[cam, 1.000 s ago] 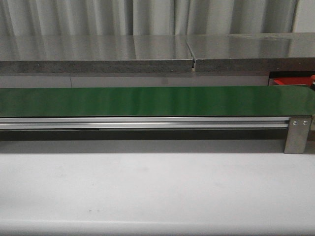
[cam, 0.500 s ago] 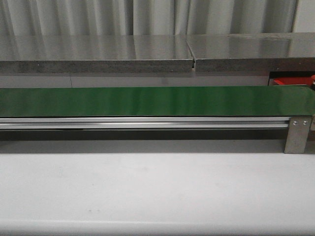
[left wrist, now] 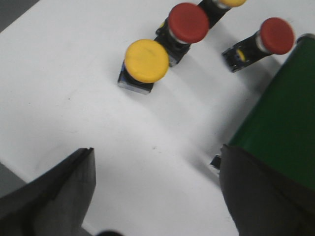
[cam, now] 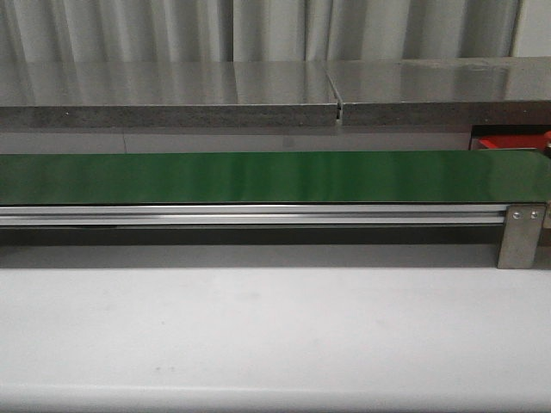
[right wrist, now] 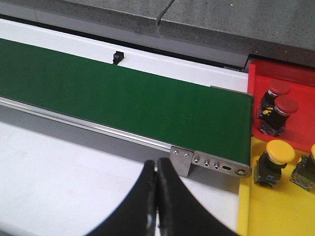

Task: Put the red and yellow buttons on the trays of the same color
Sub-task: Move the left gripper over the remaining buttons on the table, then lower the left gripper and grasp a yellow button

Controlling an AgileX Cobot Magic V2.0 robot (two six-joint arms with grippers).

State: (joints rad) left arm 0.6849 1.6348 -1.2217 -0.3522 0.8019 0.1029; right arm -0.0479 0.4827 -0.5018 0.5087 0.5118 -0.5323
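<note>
In the left wrist view my left gripper is open and empty above the white table. Beyond it stand a yellow button, a red button, a second red button lying near the belt, and the edge of another yellow one. In the right wrist view my right gripper is shut and empty over the table before the belt's end. The red tray holds two red buttons. The yellow tray holds a yellow button and another at the frame edge.
The green conveyor belt runs across the front view with nothing on it; it also shows in the left wrist view and the right wrist view. A metal end bracket stands at its right end. A grey counter lies behind.
</note>
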